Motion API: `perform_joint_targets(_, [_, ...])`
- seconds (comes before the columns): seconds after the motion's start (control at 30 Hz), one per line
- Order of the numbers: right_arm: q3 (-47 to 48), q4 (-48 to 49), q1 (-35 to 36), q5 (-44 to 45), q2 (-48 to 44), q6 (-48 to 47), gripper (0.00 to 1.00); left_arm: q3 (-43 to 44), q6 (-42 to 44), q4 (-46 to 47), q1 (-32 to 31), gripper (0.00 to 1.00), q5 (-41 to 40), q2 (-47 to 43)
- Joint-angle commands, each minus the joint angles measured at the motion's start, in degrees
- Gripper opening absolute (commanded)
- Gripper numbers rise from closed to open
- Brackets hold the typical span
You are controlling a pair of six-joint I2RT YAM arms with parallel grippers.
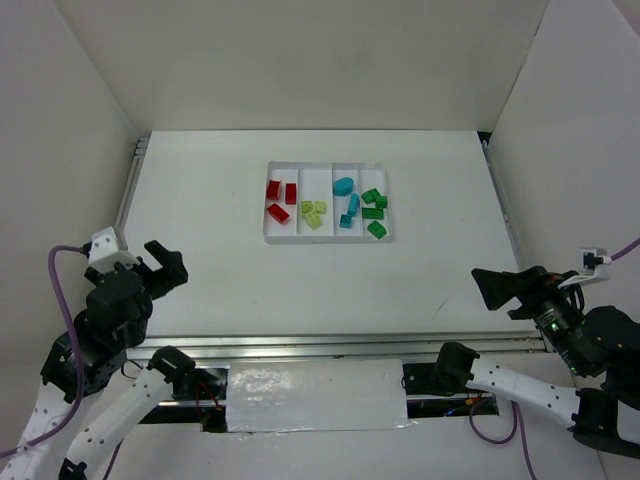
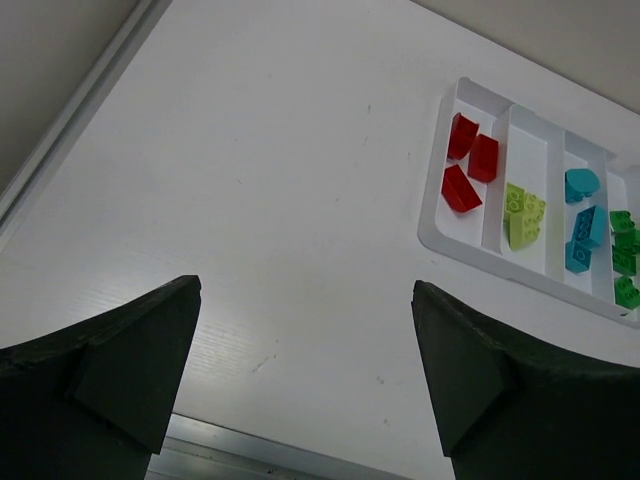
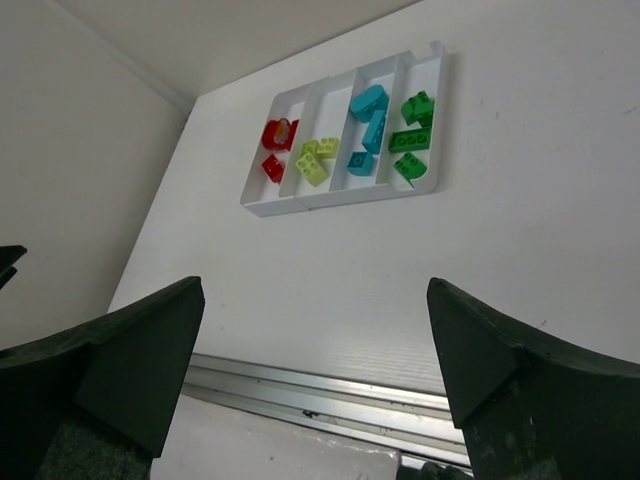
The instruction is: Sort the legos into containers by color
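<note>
Legos [image 1: 353, 204] all lie inside the white tray [image 1: 328, 241], which sits on the worktop [image 1: 300, 295] toward its far edge, roughly midway between the left and right edges. The tray's four long compartments run side by side, and each one holds a single colour. Counting from the left edge, the red legos [image 1: 278, 212] sit in the first, three of them. The yellow-green legos [image 1: 313, 214] huddle against one another in the near half of the second. The cyan legos [image 1: 343, 186], one of them rounded, are strung along the third. The green legos [image 1: 373, 212] are in the fourth, nearest the right edge. I find no brick among neighbours of another colour, and no brick loose on the worktop in any view.

My left gripper [image 1: 167, 266] hovers at the near left corner of the worktop, its jaws wide apart with nothing between them. My right gripper [image 1: 490, 288] hovers at the near right corner, likewise spread and empty. Both are well apart from the tray.

I judge the sorting finished, with nothing left for me to fetch or move. One caution: my own arms hide strips of the near edge, so I cannot tell whether a stray brick lies there.
</note>
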Motion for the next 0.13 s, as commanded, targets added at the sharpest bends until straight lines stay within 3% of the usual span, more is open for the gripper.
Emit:
perform_joint_targets(0.0, [-0.78,1.45,-0.21,1.08,1.53,-0.62,1.0,0.07,1.42,2.99,0.5,0.99,0.85,0.52])
perform_joint_targets(0.1, [-1.48,2.15,-0.21,0.91,2.14,-0.53,1.0,0.16,1.51,3.08,0.5,0.99,1.29,1.32])
